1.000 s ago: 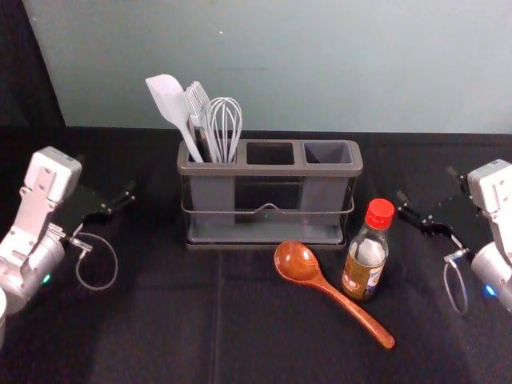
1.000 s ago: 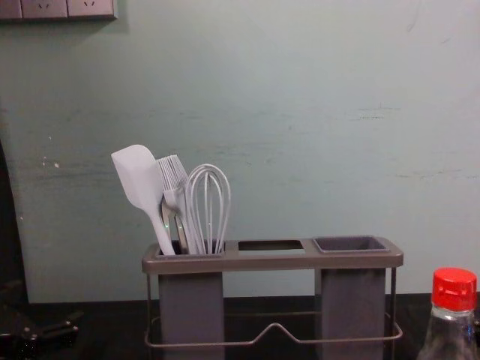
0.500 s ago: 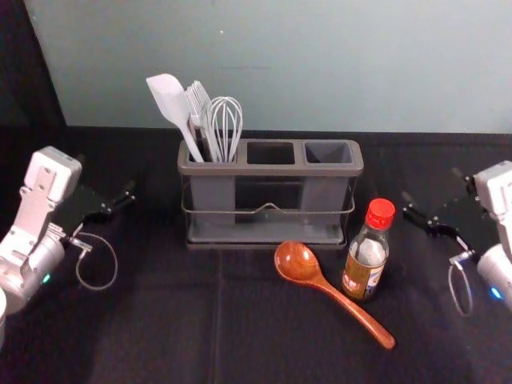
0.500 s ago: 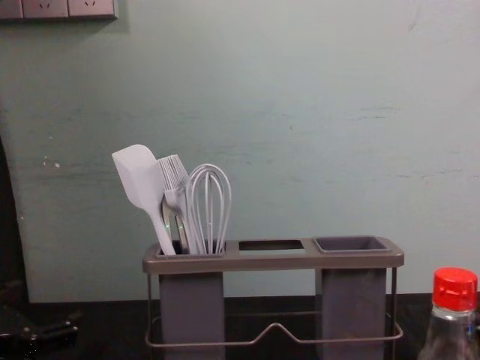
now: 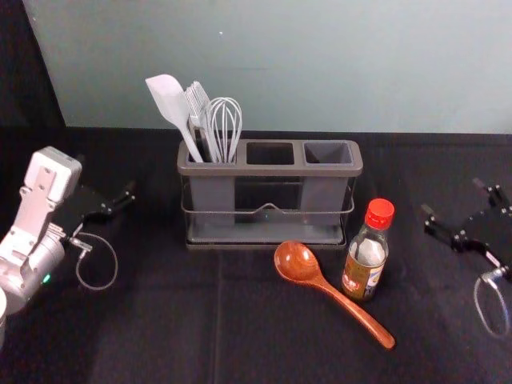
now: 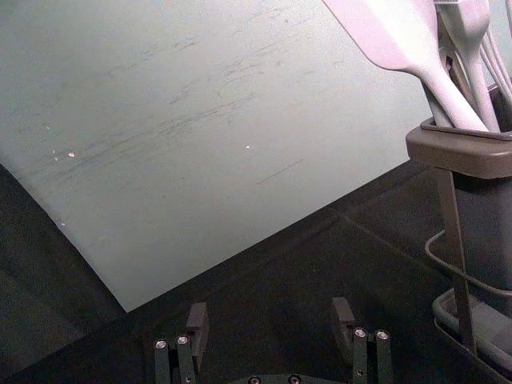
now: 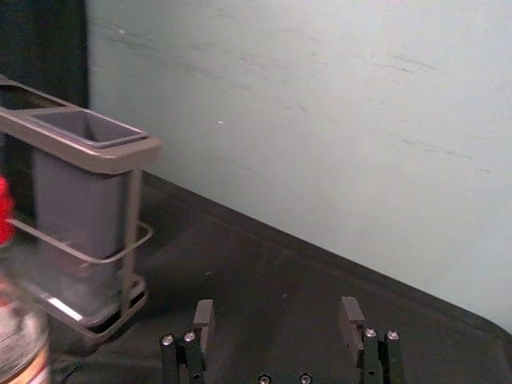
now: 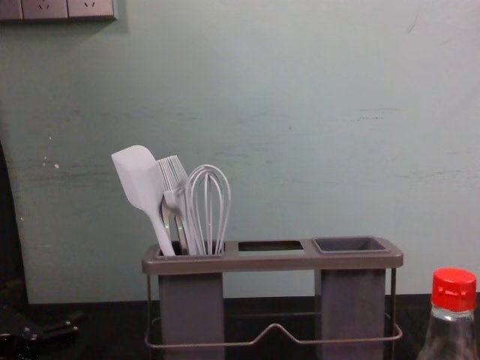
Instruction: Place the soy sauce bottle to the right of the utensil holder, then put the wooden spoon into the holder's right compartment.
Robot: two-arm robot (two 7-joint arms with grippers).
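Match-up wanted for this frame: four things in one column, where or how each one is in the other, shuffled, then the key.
1. Wooden spoon
2. Soy sauce bottle
3. Whisk
4. Right gripper

A. Jaws apart, holding nothing
B. In the left compartment of the holder
C. Upright, with a red cap
D. Lying down, its round end toward the holder

Pairs: 1-D, 2-C, 3-B, 4-A

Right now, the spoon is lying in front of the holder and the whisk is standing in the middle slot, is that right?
Not quite: the head view shows the whisk standing in the left slot, not the middle one. The spoon does lie in front of the holder.
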